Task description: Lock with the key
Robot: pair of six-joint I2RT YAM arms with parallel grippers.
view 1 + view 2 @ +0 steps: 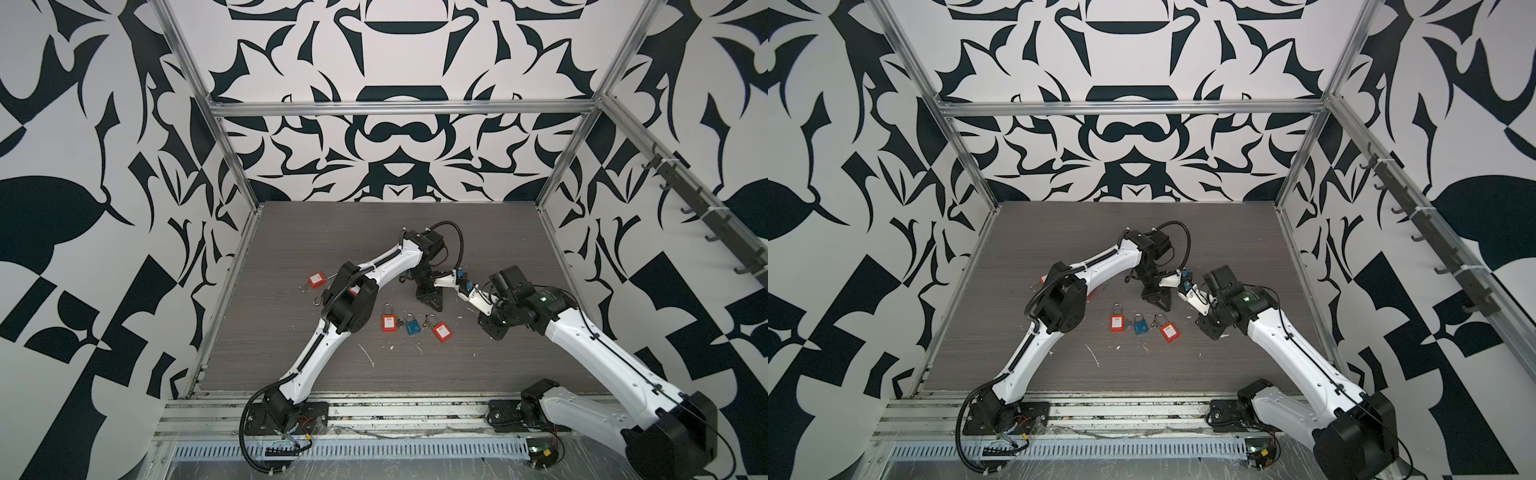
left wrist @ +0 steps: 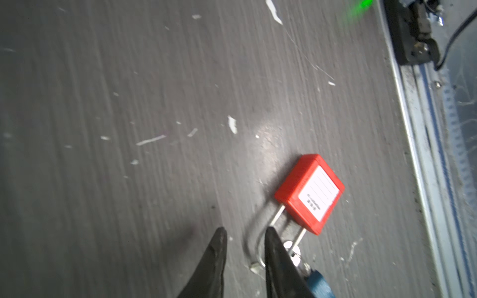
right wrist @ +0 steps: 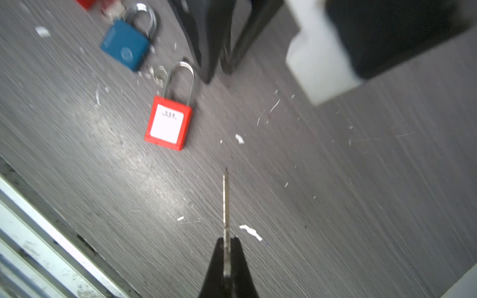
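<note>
1. The right gripper (image 3: 227,239) is shut tight on a key (image 3: 226,203). The thin metal blade sticks out past the fingertips, above the table (image 3: 348,193).
2. The key is not in any lock yet. It is pointed roughly toward a red padlock (image 3: 167,123) but is well apart from it.
3. The left gripper (image 2: 245,232) is a little open, and nothing is held between its fingers. It is low over the table, just beside the shackle (image 3: 183,63) of that same red padlock.
4. The red padlock lies flat on the table with its white label up. The keyhole is not seen in any view. It cannot be told for sure if the shackle is clicked in.
5. A blue padlock (image 3: 125,43) lies near the red one, with a small silver ring (image 3: 158,73) between them. In a top view a second red padlock (image 1: 388,323) is seen on the blue one's other side. A third red padlock (image 1: 316,280) lies well apart, on the left.
6. What looks done — the key has been picked up and is held ready.
7. What looks left is most of the job. A padlock must be held steady, likely by the left gripper. Then the key must be lined up, pushed into the keyhole and turned.
</note>
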